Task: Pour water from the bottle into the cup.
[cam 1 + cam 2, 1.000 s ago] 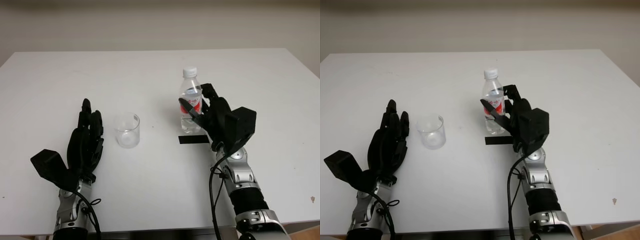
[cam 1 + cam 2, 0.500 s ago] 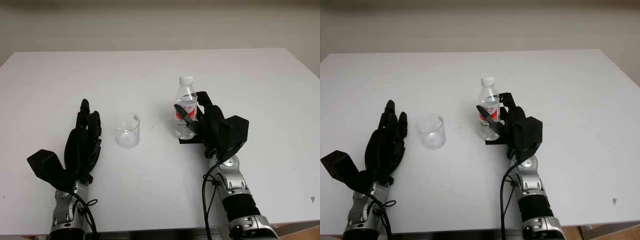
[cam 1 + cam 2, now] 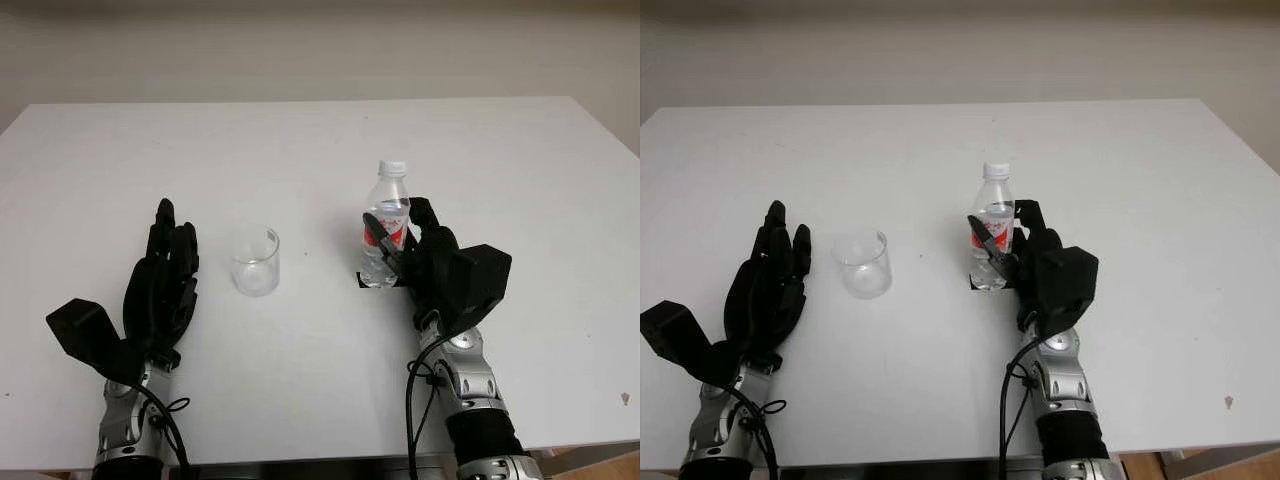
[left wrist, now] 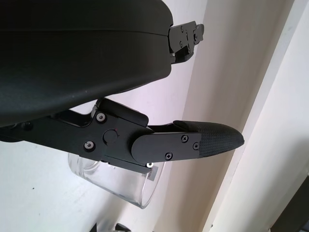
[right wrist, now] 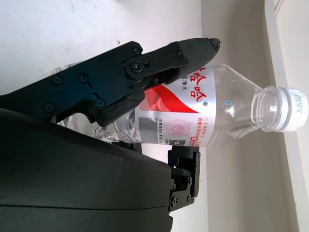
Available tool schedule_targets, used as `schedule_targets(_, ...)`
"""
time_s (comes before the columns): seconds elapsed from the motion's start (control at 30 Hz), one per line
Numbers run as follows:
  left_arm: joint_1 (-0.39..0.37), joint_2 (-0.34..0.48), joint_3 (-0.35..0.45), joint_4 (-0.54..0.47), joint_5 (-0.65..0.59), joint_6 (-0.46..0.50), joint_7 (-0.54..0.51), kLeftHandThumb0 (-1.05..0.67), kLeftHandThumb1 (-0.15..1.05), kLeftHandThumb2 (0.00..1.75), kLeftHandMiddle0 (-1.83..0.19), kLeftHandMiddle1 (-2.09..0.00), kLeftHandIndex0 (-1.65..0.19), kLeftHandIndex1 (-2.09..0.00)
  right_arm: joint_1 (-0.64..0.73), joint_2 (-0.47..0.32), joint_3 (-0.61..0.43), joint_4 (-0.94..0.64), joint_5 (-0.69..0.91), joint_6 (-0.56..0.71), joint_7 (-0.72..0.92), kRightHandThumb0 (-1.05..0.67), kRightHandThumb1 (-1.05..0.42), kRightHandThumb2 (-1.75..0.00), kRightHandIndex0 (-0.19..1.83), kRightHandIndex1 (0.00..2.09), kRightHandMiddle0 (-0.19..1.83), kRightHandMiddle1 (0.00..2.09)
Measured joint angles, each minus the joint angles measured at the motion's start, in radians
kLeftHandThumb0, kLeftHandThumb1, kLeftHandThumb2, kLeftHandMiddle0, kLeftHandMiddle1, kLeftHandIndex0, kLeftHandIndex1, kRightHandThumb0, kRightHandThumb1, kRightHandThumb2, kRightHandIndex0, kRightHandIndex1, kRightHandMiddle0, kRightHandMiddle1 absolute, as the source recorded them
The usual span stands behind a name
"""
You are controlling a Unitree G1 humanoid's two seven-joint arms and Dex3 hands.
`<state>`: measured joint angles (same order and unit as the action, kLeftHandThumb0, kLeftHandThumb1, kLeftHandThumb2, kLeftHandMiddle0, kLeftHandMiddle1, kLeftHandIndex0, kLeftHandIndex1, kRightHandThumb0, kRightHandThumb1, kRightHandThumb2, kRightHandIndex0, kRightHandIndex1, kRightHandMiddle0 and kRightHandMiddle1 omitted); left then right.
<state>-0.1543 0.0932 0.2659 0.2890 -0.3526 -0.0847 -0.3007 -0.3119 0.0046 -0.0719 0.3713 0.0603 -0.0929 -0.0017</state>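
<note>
Head cam: I've got the right hand (image 3: pixel 415 255) wrapped round the bottle (image 3: pixel 385 225), upright, cap on, mid-surface (image 3: pixel 300 140) toward the near edge, base at a black patch (image 3: pixel 362 280). Cup (image 3: pixel 253 260) stands w/ nothing in it, just beside the left hand (image 3: pixel 160 285), which is released, holding nothing. R wrist cam: fingers (image 5: pixel 145 65) clamp the red label. L wrist cam: cup (image 4: pixel 120 186) beyond a finger (image 4: pixel 193 142).

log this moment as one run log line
right hand: shut on clear capped plastic water bottle, upright on white table | left hand: open, beside clear glass cup | pour: motion over
</note>
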Motion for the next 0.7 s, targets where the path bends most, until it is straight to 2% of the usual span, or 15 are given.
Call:
schedule_targets(0.23, 0.002, 0.008, 0.001, -0.002, -0.009, 0.008, -0.013, -0.76, 1.05, 0.43, 0.18, -0.05, 0.19, -0.05, 0.005, -0.009, -0.003, 0.006, -0.013, -0.034, 0.016, -0.43, -1.05, -0.40, 1.34, 2.09, 0.91, 2.09)
schedule_targets(0.43, 0.004, 0.007, 0.001, -0.006, -0.009, 0.007, -0.001, -0.76, 1.05, 0.43, 0.17, -0.06, 0.18, -0.06, 0.005, -0.044, 0.000, -0.002, 0.037, 0.015, 0.155, -0.46, -1.05, -0.29, 1.13, 2.09, 0.69, 2.09)
schedule_targets(0.57, 0.005, 0.008, 0.001, -0.007, -0.009, 0.007, -0.004, -0.77, 1.05, 0.42, 0.17, -0.05, 0.18, -0.05, 0.005, -0.060, 0.015, -0.007, 0.034, 0.020, 0.190, -0.53, -1.05, -0.16, 0.66, 2.09, 0.36, 2.09)
schedule_targets(0.7, 0.006, 0.008, 0.001, -0.007, -0.009, 0.007, -0.004, -0.76, 1.05, 0.43, 0.17, -0.05, 0.18, -0.05, 0.005, -0.064, 0.017, -0.004, 0.051, 0.020, 0.230, -0.55, -1.05, -0.10, 0.37, 2.09, 0.15, 2.05)
